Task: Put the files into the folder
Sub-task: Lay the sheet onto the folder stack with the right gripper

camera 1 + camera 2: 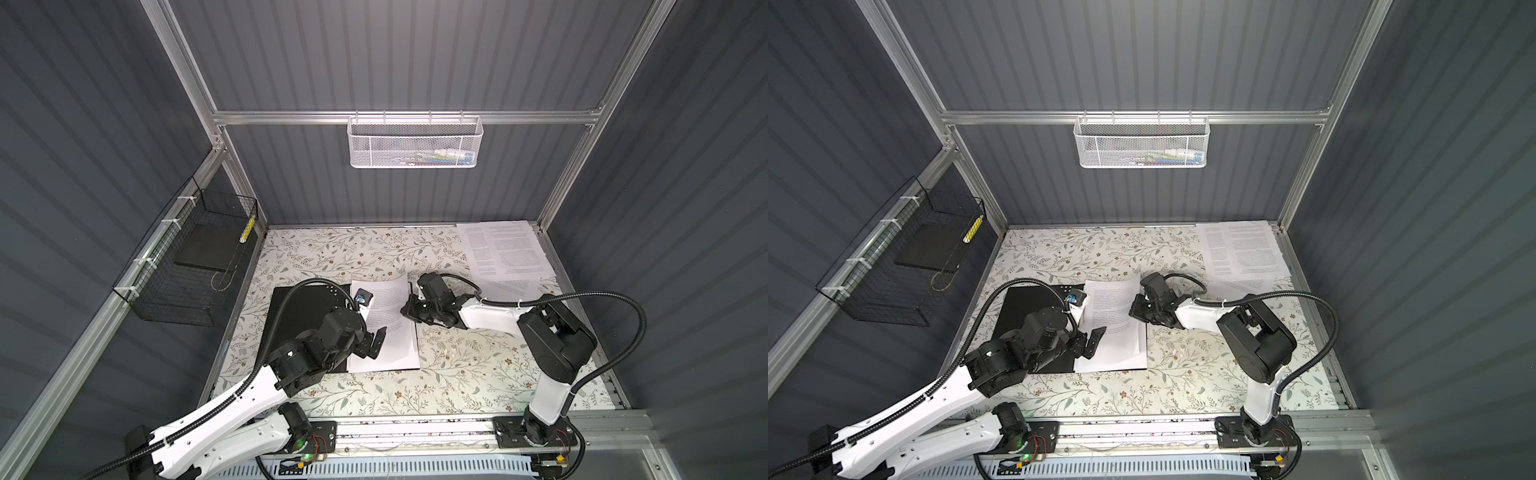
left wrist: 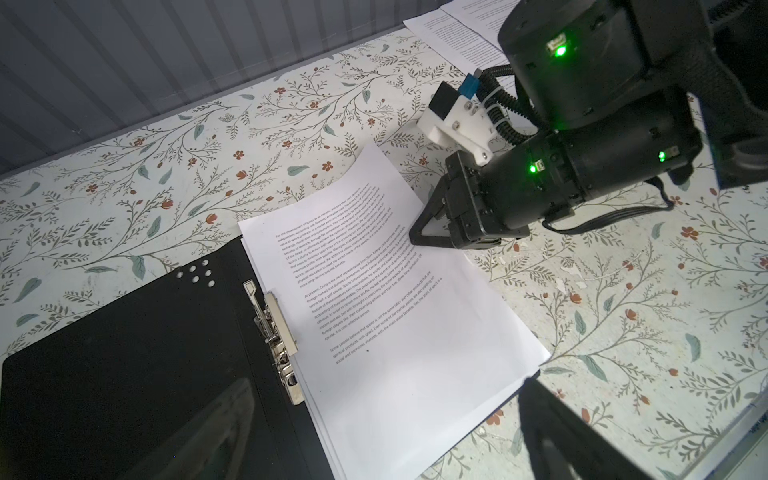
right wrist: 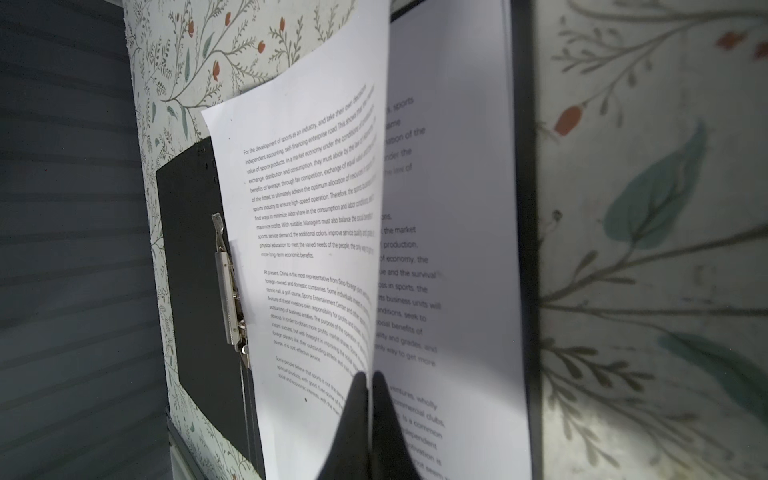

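- Hanging on the left wall, a black wire basket (image 1: 183, 274) holds a dark grey slab (image 1: 203, 249).
- Open black folder (image 1: 307, 307) lies flat on the floral table (image 1: 457, 374), with the metal clip (image 2: 278, 332) at its spine.
- Left gripper (image 1: 374, 345) hovers above the stack's left edge, jaws apart and empty.
- Stack of printed sheets (image 1: 390, 353) rests on the folder's right half.
- Right gripper (image 3: 370, 376) is clamped on the edge of the top sheet (image 3: 316, 249), which curls up off the stack.
- Loose printed sheets (image 1: 503, 249) lie in the far right corner.
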`<state>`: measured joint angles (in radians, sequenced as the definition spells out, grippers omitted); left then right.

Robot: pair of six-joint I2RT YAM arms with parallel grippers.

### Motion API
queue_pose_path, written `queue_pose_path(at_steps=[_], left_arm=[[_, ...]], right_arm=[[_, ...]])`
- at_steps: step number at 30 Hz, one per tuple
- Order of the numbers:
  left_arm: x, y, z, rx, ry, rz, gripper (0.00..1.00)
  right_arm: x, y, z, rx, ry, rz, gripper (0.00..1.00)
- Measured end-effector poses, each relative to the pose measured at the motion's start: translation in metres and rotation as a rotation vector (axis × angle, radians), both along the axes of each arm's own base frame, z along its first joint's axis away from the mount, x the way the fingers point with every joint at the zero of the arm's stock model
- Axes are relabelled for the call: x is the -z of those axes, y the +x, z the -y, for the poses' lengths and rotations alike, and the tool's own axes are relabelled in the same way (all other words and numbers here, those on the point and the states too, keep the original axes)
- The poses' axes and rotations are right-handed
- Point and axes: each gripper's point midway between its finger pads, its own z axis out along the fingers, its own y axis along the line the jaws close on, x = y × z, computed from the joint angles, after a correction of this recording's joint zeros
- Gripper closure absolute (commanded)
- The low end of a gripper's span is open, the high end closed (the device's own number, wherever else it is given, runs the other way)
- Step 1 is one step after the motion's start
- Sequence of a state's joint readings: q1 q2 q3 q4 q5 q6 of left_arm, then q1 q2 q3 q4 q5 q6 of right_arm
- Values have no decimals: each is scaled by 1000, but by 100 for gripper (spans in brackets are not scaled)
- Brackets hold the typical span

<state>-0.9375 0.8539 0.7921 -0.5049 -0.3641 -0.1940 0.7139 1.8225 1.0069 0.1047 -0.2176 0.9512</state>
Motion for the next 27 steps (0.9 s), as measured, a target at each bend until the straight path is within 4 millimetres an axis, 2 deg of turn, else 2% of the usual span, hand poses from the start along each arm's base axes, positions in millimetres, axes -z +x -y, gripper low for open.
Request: queue_pose_path(at_steps=[27], left_arm=[[4, 0, 3, 12, 7, -21, 0]], right_arm=[[4, -3, -9, -10, 4, -18, 100]])
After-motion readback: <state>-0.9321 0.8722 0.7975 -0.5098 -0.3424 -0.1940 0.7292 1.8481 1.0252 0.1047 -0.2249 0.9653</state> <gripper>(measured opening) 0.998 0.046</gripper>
